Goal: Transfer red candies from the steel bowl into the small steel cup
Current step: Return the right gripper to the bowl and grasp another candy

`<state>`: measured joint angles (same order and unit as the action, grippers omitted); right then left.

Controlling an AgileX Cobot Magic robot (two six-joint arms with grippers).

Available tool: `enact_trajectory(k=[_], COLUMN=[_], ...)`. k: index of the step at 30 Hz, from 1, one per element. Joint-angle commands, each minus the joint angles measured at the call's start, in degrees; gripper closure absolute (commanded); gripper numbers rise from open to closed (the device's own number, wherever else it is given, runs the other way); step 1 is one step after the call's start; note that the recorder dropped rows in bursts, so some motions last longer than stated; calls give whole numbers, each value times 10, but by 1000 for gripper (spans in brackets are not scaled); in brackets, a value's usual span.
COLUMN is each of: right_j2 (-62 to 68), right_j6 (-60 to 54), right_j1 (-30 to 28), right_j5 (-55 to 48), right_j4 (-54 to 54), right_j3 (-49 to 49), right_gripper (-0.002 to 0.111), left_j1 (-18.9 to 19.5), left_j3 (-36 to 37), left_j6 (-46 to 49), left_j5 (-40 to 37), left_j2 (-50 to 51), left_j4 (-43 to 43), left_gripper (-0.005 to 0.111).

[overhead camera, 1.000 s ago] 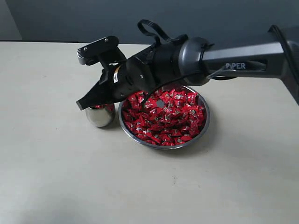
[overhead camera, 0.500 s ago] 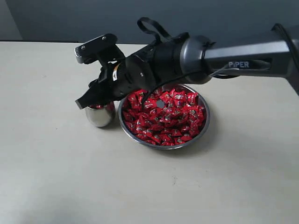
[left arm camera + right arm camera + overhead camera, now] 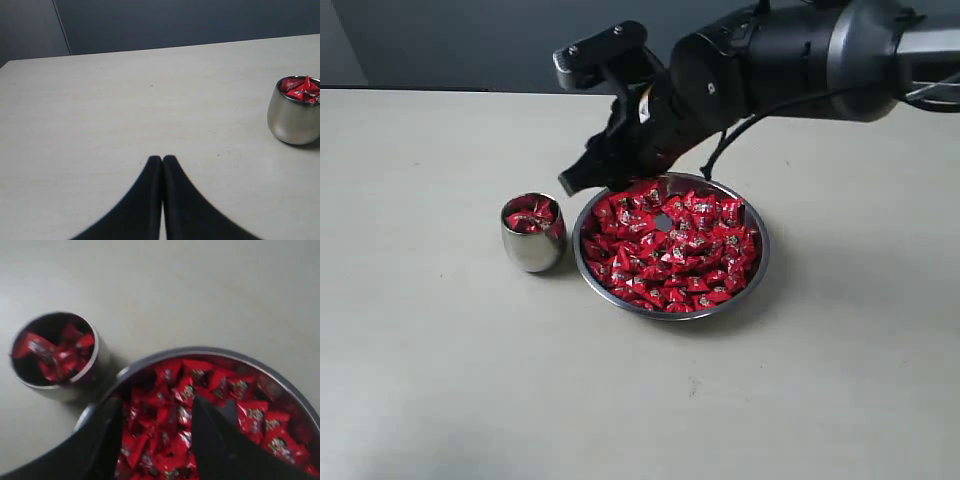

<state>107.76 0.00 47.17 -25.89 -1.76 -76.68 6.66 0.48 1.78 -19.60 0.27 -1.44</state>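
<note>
The steel bowl [image 3: 757,262] sits mid-table, heaped with red candies [image 3: 670,245]. Just left of it stands the small steel cup [image 3: 532,248], holding a few red candies [image 3: 530,214]. My right gripper [image 3: 588,178] hovers open over the bowl's far left rim with nothing between its fingers. In the right wrist view, the right gripper [image 3: 157,412] spreads above the candies [image 3: 175,390] inside the bowl [image 3: 200,351], with the cup [image 3: 95,365] off to one side. My left gripper [image 3: 162,160] is shut and empty, well above bare table, with the cup [image 3: 292,120] some way off.
The pale table [image 3: 440,380] stretches out around the bowl and cup. A dark wall [image 3: 470,40] runs behind the far edge. The right arm's thick black body [image 3: 790,60] hangs over the back right of the table.
My right gripper has lifted away from above the cup and swung right toward the bowl. The cup and the candies in it are now uncovered.
</note>
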Motion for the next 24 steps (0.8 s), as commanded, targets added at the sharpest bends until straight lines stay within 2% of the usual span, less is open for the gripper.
enact_trajectory(k=[1, 7, 16, 24], right_j2=[4, 26, 82, 137], right_j6=[0, 13, 13, 13], right_j1=[-35, -72, -78, -78], right_j5=[22, 60, 152, 147], right_j4=[-3, 9, 36, 36], right_j3=[40, 57, 56, 4], right_gripper=[65, 65, 65, 65], left_j1=[-5, -5, -5, -5], left_j3=[-5, -5, -5, -5], left_j6=[-1, -1, -1, -1], left_j5=[3, 3, 3, 3], left_j2=[-3, -3, -3, -3], left_j4=[-1, -1, -1, -1], left_gripper=[106, 106, 106, 106])
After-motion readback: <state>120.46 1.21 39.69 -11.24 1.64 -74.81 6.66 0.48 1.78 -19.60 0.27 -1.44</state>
